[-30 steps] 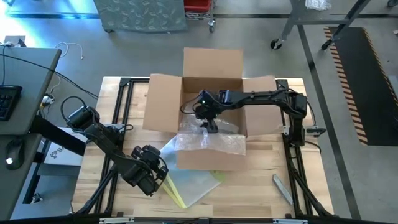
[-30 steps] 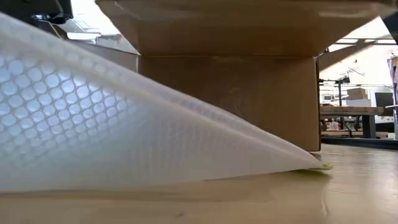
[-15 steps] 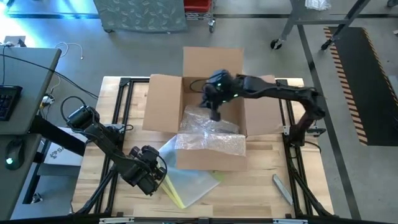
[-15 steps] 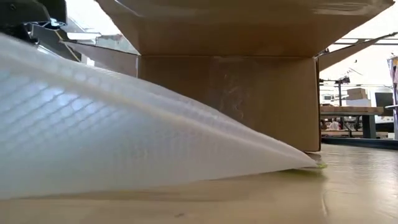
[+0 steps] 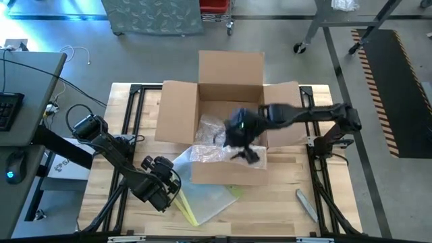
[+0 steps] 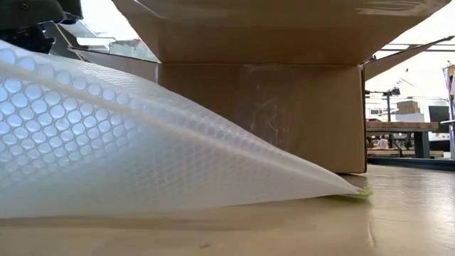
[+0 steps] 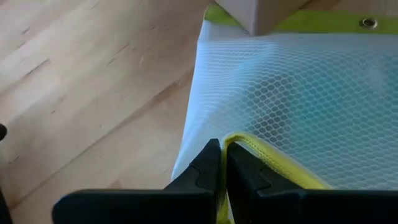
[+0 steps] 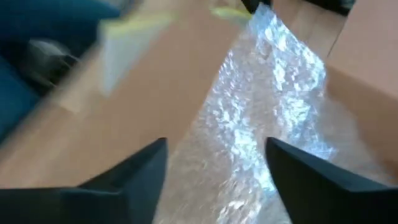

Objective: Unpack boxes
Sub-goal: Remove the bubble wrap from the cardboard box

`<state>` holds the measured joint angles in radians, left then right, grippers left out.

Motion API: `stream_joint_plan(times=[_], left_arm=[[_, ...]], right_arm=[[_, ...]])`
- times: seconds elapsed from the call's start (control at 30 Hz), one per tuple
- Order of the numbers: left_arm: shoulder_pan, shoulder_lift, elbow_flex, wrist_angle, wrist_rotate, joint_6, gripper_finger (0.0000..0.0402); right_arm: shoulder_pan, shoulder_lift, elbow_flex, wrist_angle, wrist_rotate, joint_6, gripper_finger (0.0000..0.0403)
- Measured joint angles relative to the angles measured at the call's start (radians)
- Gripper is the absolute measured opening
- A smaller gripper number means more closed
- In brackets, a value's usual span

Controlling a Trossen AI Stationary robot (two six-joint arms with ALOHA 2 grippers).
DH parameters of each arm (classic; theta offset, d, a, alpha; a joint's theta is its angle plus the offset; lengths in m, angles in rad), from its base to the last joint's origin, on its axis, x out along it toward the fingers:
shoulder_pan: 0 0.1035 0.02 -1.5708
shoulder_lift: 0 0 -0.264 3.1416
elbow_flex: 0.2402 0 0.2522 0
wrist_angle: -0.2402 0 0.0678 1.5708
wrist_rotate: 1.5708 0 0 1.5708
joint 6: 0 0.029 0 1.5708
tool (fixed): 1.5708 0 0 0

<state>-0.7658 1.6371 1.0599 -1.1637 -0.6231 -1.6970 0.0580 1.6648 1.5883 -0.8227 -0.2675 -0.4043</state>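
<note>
Here, crinkly clear film (image 5: 226, 154) spills over the near wall of the box (image 5: 229, 101), under the right gripper (image 5: 244, 152), whose fingers (image 8: 134, 171) stand wide apart with nothing between them. Near-left of the box, a flat bubble-textured sleeve (image 5: 206, 196) with a yellow edge lies on the pale wooden table (image 5: 378, 209); the left gripper (image 7: 221, 171) is pinched tight on that edge. The box is plain brown corrugated cardboard, flaps spread open, at the table's middle.
</note>
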Motion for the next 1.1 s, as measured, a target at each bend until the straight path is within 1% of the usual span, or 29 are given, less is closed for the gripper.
stream_joint_plan(times=[0.1,0.2,0.3,0.37,0.43,0.57,0.7,0.73,0.77,0.83,0.93,1.0,1.07,1.1], left_arm=[[0.0,0.0,0.0,0.003,-0.001,0.005,0.0],[-0.005,0.0,0.0,0.012,-0.003,0.035,0.0],[-0.011,0.0,0.0,0.014,-0.015,0.06,0.0],[-0.016,0.0,0.0,0.016,-0.026,0.066,0.0],[-0.016,0.0,0.0,0.019,-0.034,0.068,0.0],[-0.016,0.0,0.0,0.024,-0.042,0.075,0.0],[-0.016,0.0,0.0,0.03,-0.049,0.097,0.0],[-0.015,0.0,0.0,0.029,-0.05,0.102,0.0],[-0.014,0.0,0.0,0.029,-0.052,0.103,0.0],[-0.012,0.0,0.0,0.029,-0.054,0.103,0.0],[-0.012,0.0,0.0,0.029,-0.047,0.1,0.0],[-0.013,0.0,0.0,0.026,-0.045,0.093,0.0],[-0.012,0.0,0.0,0.022,-0.045,0.089,0.0],[-0.012,0.0,0.0,0.02,-0.044,0.087,0.0]], right_arm=[[0.103,0.025,0.0,0.03,0.252,-0.008,0.0302],[0.182,0.058,0.0,0.061,0.432,0.071,0.0312],[0.23,0.101,0.0,0.058,0.631,0.18,0.0295],[0.249,0.116,0.0,0.048,0.768,0.244,0.0269],[0.258,0.12,0.0,0.028,0.868,0.299,0.0233],[0.246,0.118,0.0,-0.012,0.993,0.393,0.0146],[0.215,0.081,0.002,-0.044,1.062,0.425,0.0042],[0.207,0.065,0.002,-0.05,1.075,0.425,0.0022],[0.202,0.048,0.002,-0.058,1.095,0.421,0.0012],[0.195,-0.002,0.002,-0.066,1.159,0.415,0.0007],[0.192,-0.112,0.002,-0.084,1.26,0.387,0.0001],[0.203,-0.199,0.004,-0.095,1.308,0.379,0.0001],[0.221,-0.286,0.022,-0.121,1.301,0.379,0.0],[0.23,-0.333,0.038,-0.131,1.26,0.381,0.0]])
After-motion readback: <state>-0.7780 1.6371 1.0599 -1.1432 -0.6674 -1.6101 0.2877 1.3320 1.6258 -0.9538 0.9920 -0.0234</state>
